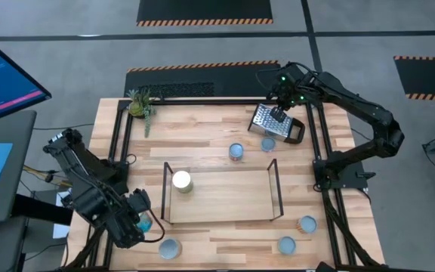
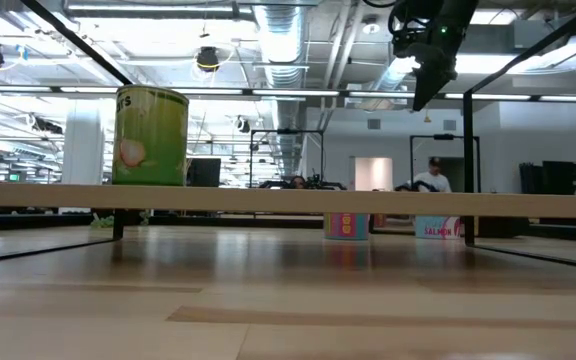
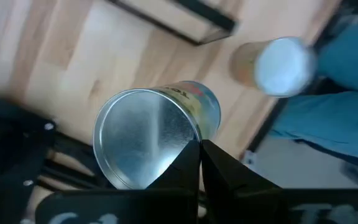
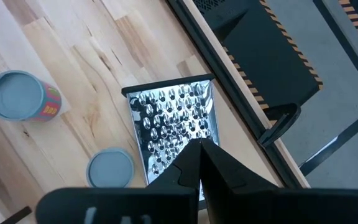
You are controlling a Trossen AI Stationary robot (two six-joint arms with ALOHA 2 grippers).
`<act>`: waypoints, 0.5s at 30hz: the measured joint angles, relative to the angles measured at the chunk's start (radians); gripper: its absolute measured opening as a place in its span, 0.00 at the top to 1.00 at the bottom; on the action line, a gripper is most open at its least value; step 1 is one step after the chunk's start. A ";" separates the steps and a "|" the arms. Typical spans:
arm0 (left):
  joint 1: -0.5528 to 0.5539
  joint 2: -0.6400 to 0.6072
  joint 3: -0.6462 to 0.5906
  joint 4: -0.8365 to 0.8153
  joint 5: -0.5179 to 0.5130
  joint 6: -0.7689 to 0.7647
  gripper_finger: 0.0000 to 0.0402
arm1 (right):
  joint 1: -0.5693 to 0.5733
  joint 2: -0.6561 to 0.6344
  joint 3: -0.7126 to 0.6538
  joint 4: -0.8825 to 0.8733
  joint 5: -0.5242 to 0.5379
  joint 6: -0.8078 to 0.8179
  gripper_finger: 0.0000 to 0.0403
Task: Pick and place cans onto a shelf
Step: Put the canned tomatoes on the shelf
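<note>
- The left gripper (image 1: 143, 221) is sitting at the lower left of the high view, its fingers pressed together at the rim of a can (image 3: 157, 134); that can is gripped and lifted
- The right gripper (image 1: 279, 115) is hovering at the upper right over the grater (image 1: 271, 122), fingers nearly together and holding nothing that shows
- The shelf (image 1: 221, 222) is lying at centre, one white-topped can (image 1: 180, 180) already standing at its left end; other cans are waiting outside it: two near the grater (image 1: 236, 152), two at the lower right (image 1: 306, 224), one at the lower left (image 1: 170, 248)
- Judging by this, a pick at the lower left is in hand; the next move is calling for a carry rightward over the wire frame
</note>
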 joint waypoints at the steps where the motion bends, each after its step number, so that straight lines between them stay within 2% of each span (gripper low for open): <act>1: 0.000 0.000 0.022 0.000 -0.004 0.001 1.00 | 0.000 0.000 0.000 0.000 0.000 0.000 0.92; 15: 0.026 0.000 0.258 -0.001 -0.015 0.038 1.00 | 0.000 0.000 0.000 0.000 0.000 0.001 0.92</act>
